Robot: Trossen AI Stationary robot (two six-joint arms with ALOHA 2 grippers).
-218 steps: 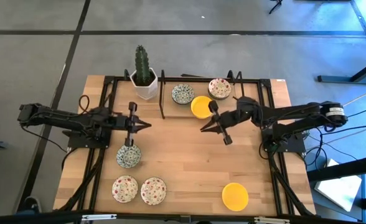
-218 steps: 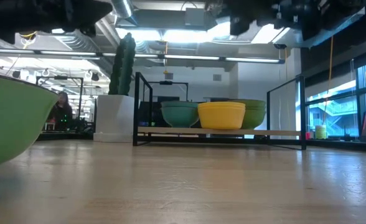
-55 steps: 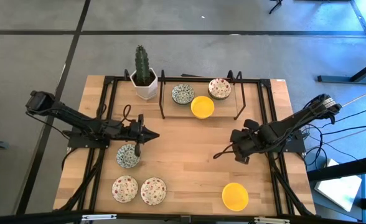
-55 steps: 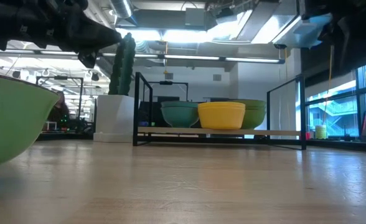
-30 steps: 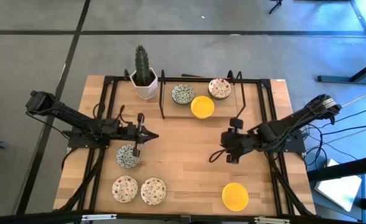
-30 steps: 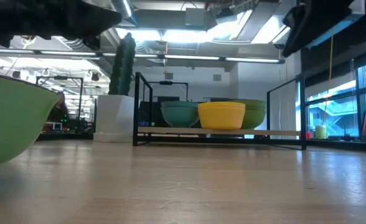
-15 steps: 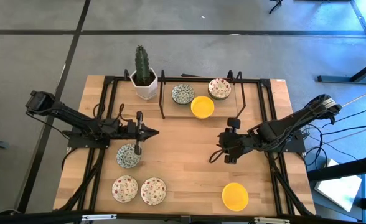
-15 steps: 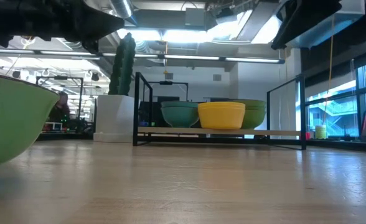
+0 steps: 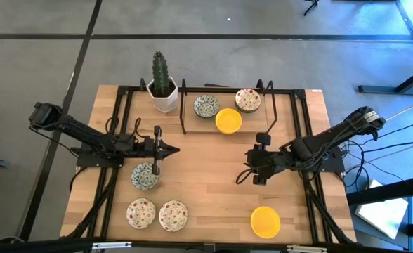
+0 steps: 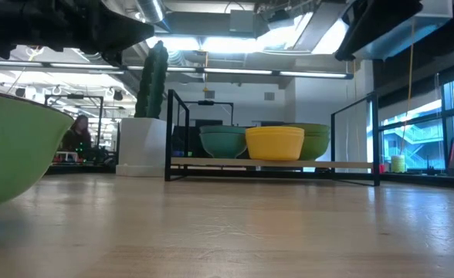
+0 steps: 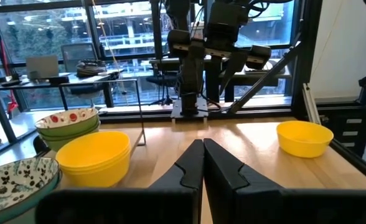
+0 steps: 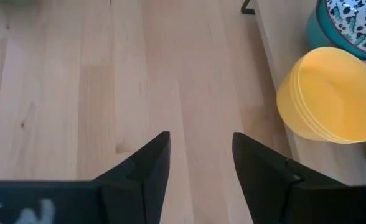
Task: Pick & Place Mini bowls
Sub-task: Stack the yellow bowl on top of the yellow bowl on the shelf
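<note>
arms: two, dark, slim and jointed, one each side of the table
left gripper (image 11: 202, 163): matte black fingers with angular, tapering tips
right gripper (image 12: 198, 163): same black fingers, flat-faced wedges
cables: black wires looped along both arms and trailing by the right base
markings: pale lettering at the edge of the right wrist body
</note>
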